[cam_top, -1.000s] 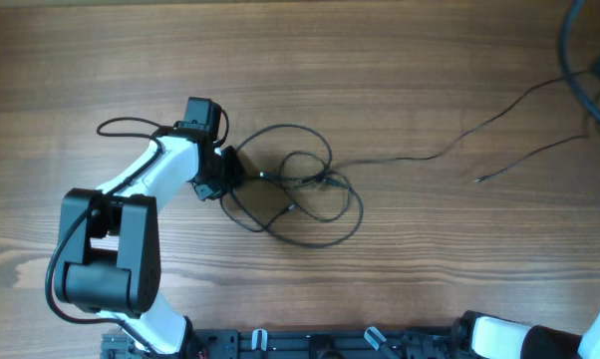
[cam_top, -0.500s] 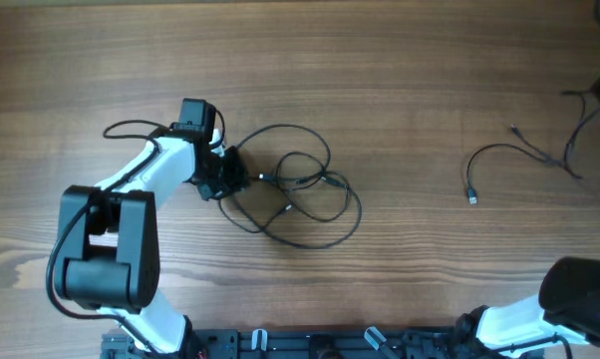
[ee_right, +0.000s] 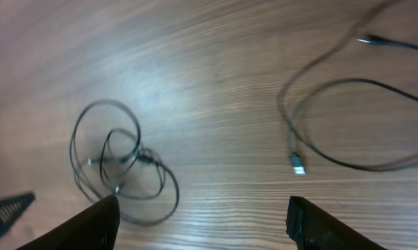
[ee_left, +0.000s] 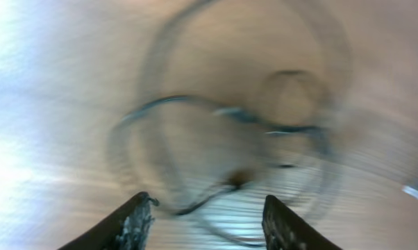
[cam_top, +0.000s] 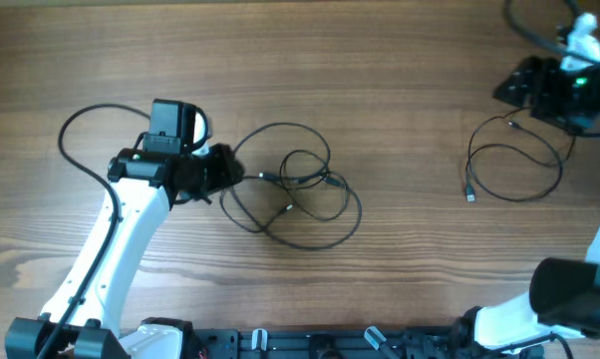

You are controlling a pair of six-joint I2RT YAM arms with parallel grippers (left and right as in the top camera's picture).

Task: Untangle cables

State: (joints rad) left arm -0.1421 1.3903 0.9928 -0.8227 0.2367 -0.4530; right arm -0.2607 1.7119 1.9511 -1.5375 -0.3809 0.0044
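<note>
Across your table, both pincers gape wide, holding nothing. Your left pincer sits at the left rim of the tangled cables mid-table. Your right pincer hovers near the far right corner, by a separate looped cable.

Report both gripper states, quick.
Left gripper: open, holding nothing, with the tangled cables just ahead of it.
Right gripper: open, holding nothing.
</note>
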